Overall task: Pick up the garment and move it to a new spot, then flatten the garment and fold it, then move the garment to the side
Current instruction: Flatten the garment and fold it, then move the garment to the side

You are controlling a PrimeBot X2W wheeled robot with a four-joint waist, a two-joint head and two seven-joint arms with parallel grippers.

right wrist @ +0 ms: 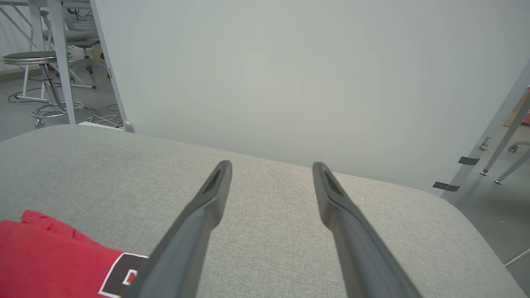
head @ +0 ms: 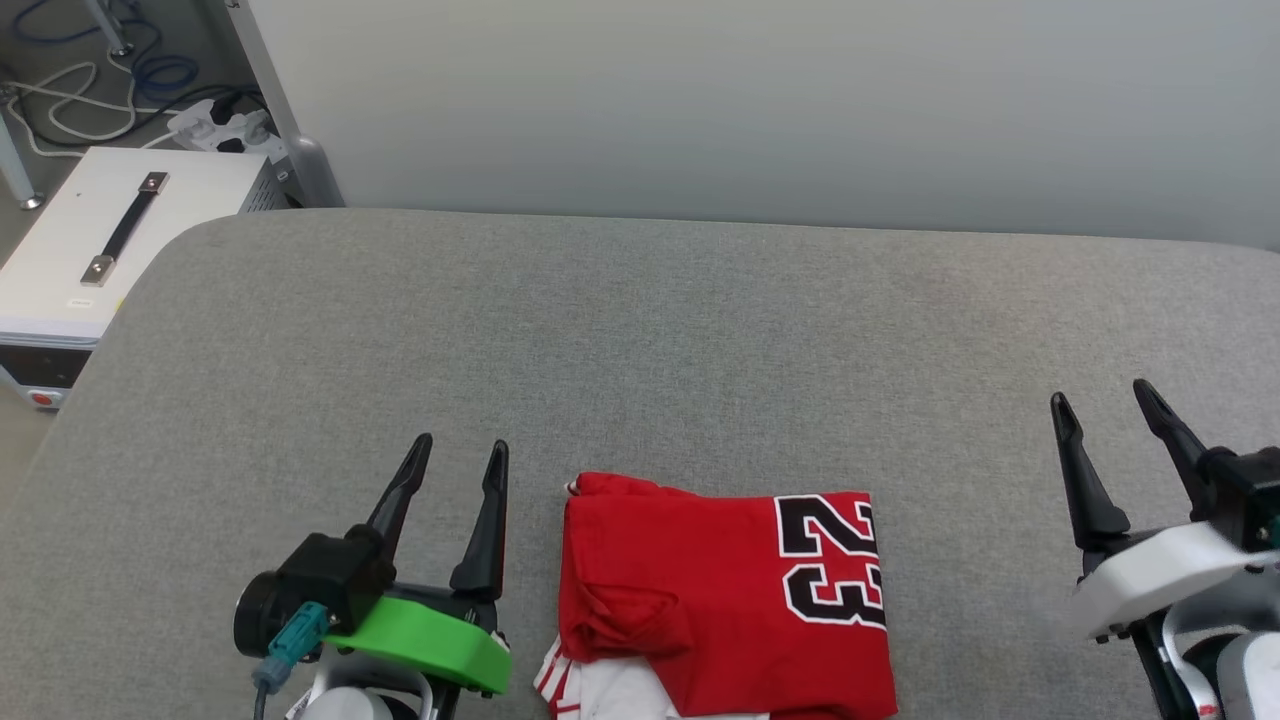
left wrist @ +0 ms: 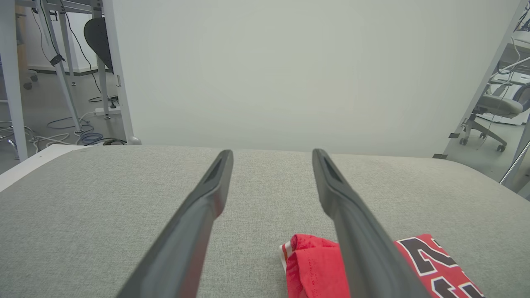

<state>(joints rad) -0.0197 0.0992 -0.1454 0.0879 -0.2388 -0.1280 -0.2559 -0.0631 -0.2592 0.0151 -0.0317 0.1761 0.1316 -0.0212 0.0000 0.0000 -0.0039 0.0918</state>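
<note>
The garment point(head: 720, 600), a red jersey folded into a rough rectangle with a black "23" on its right part and white sleeve cloth at its lower left, lies near the front edge of the grey padded table point(head: 640, 330). My left gripper point(head: 462, 448) stands open just left of it, fingers apart and empty. Far to the garment's right, my right gripper point(head: 1102, 392) is open too, holding nothing. In the left wrist view the garment point(left wrist: 314, 269) lies low under the right finger of the left gripper point(left wrist: 271, 154). The right wrist view has the garment point(right wrist: 54, 260) at lower left of the right gripper point(right wrist: 271, 165).
A white box with a black handle point(head: 100, 240) sits on the floor left of the table, with a power strip and cables point(head: 215, 125) behind it. A pale partition wall point(head: 760, 100) runs along the table's far edge. Office chairs point(left wrist: 495, 107) and a stool point(right wrist: 29, 60) stand beyond.
</note>
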